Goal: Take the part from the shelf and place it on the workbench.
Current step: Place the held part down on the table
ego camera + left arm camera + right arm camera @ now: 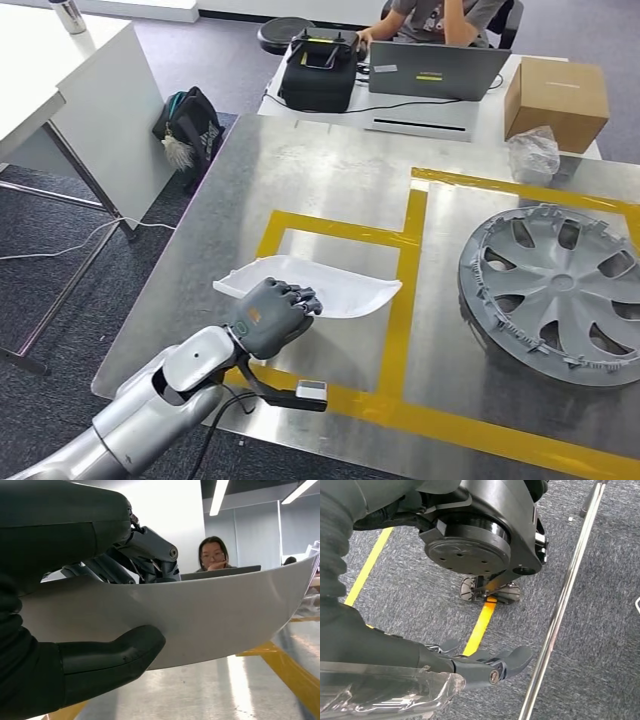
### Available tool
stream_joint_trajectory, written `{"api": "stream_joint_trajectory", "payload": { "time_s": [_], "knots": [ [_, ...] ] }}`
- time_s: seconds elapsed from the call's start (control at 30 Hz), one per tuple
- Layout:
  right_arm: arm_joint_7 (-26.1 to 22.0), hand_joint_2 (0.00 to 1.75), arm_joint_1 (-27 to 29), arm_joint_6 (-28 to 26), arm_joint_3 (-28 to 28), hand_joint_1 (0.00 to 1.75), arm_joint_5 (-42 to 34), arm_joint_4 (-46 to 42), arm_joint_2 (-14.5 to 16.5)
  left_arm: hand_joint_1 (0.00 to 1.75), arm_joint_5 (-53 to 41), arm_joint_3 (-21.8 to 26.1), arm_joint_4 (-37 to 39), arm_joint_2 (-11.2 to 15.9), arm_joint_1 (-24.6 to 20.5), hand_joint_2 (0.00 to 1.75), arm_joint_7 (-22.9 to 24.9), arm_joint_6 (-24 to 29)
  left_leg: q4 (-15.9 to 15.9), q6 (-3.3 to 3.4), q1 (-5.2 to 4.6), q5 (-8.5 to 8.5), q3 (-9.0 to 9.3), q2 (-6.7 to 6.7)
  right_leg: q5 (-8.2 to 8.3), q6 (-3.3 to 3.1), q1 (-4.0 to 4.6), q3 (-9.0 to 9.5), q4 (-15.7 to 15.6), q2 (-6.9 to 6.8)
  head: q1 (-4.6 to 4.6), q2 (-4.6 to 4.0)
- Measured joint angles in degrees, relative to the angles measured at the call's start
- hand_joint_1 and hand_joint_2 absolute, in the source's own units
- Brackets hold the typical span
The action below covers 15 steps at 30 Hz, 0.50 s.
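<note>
The left hand (273, 316) gripped the white part (340, 287) at its near edge, thumb (113, 655) under and fingers over, above the metal table (226, 200) inside a yellow-taped box. The right hand (486, 667) hung over carpet, fingers extended, empty.

wheel cover (555, 292): right rim cut off by the picture's edge | white part (343, 289): part of the near edge hidden under the left hand (273, 314) | person behind the laptop (434, 70): cut off above the shoulders | right hand (433, 665): fingers in view beyond a clear piece, holding nothing
</note>
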Motion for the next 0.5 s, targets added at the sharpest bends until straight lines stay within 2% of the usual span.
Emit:
{"api": "stream_joint_trajectory", "payload": {
  "time_s": [0.1, 0.23, 0.5],
  "knots": [
    [0.2, 1.75, 0.0, 0.0, 0.0, 0.0, 0.0, 0.0, 0.0, 1.75, -2.2, -1.4, 1.5, -0.7, -1.6, 1.75, 1.6, -0.8, 0.0, 0.01, 0.0, -0.01, -0.01, 0.0, 0.0, 0.0, 0.0, -0.01, 0.0, 0.0, -0.01, 0.0],
    [0.2, 0.0, 0.0, -0.1, 0.0, 0.0, 0.0, 0.0, 0.0, 0.0, -4.3, -3.5, 4.2, -2.0, -3.5, 1.75, 3.7, -2.8, 0.0, 0.03, 0.0, -0.02, -0.02, 0.0, 0.0, 0.0, 0.0, -0.01, 0.0, 0.0, -0.01, 0.0],
    [0.7, 0.0, 0.0, -0.5, 0.0, 0.0, -0.3, 0.0, 0.0, 0.0, -1.8, -4.9, 8.7, -3.9, -4.2, 1.75, 4.2, -3.8, 0.0, 0.04, 0.0, -0.03, -0.03, 0.0, 0.0, 0.0, 0.0, 0.0, 0.0, -0.01, -0.01, 0.0]
  ]
}}
